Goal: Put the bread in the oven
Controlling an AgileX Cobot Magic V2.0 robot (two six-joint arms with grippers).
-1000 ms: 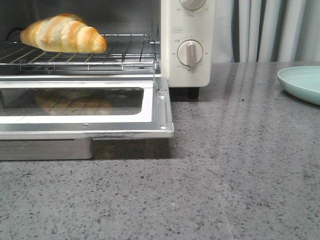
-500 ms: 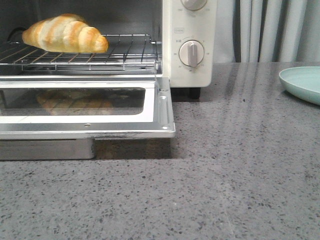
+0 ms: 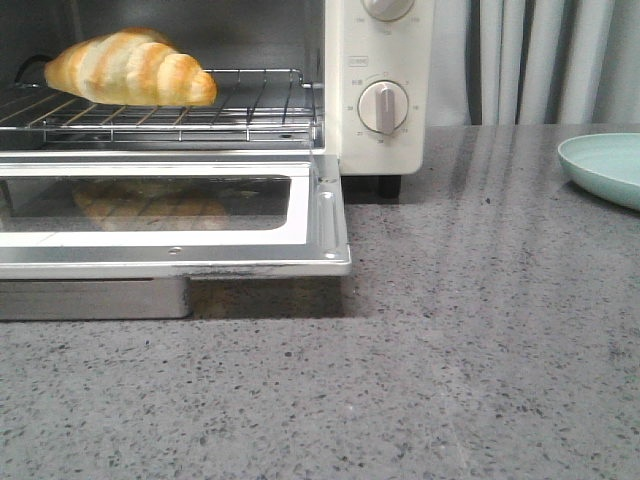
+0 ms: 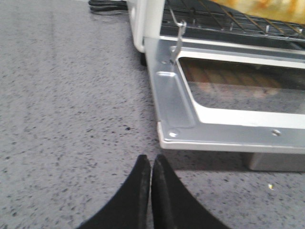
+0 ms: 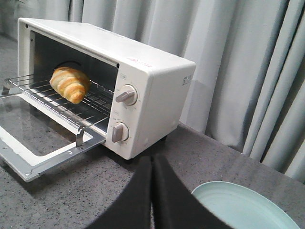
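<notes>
**Bread on the rack, door down**

Resting on the wire rack (image 3: 200,110) inside the oven (image 3: 385,150), the bread (image 3: 130,68) lies at about ten o'clock in the front view, its long axis running left to right across the rack bars, one tapered end toward the dials (image 3: 383,106). The door (image 3: 330,215) hangs open and flat, its glass mirroring the roll.

My left gripper (image 4: 151,191) has its fingers pressed together on nothing, low over the counter (image 3: 480,340) just off the door's near corner; from it the bread sits at about one o'clock, past the door frame. My right gripper (image 5: 152,191) is likewise pressed together and empty, near the plate (image 5: 243,207), with the oven at ten o'clock. I judge my left arm the nearer one for lifting the door.

Small red lettering sits on the oven's top edge and tiny marks ring the dials, but all of it is too small for me to read.
</notes>
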